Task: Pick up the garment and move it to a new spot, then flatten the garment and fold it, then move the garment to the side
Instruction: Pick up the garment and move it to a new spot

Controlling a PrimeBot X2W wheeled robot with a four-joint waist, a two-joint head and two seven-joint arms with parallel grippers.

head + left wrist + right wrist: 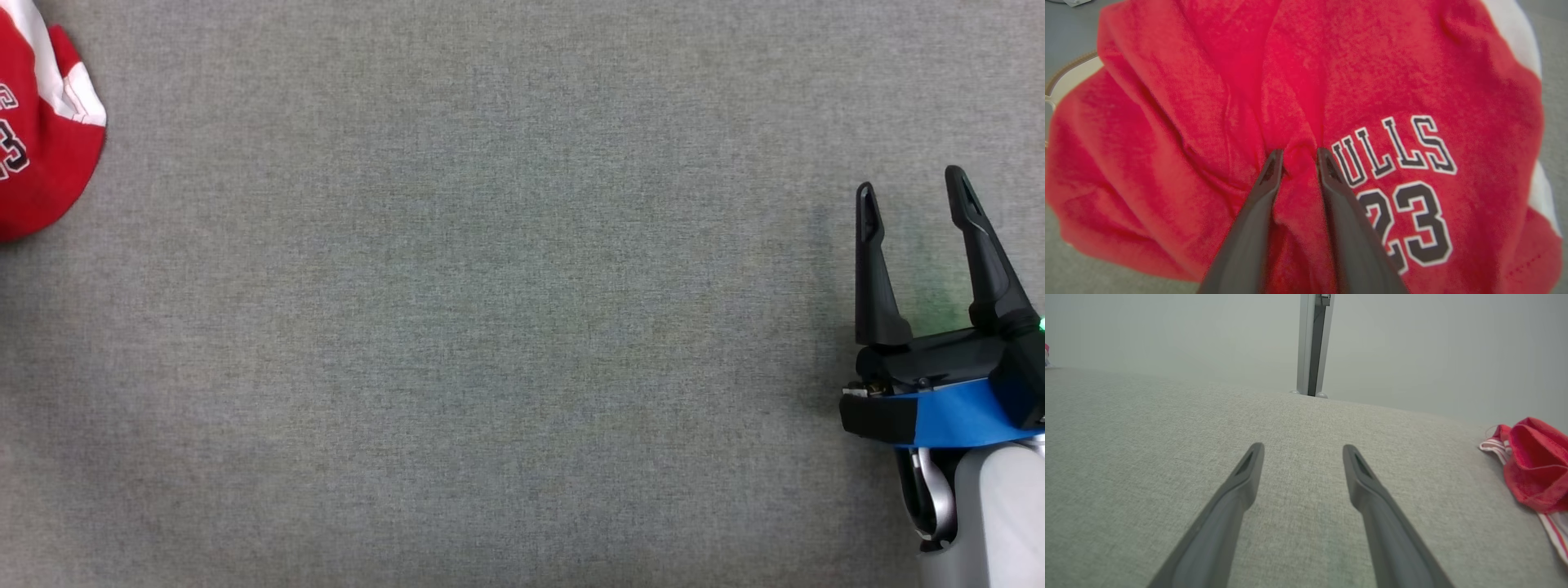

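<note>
Nearest to me, my right gripper (914, 192) hovers over the grey cloth-covered worktop (490, 327) at the lower right. Its jaws are released and stand wide, with nothing between them. Farther away, at the upper left edge of the head view, the crumpled red fabric garment (49, 163) with white stripes lies on the worktop. My left gripper (1298, 157) presses into it, jaws grasping a raised fold just beside the black lettering.

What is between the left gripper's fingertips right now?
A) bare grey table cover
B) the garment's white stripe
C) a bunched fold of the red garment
C: the left wrist view shows a ridge of the red garment gathered between the tips of the left gripper.
</note>
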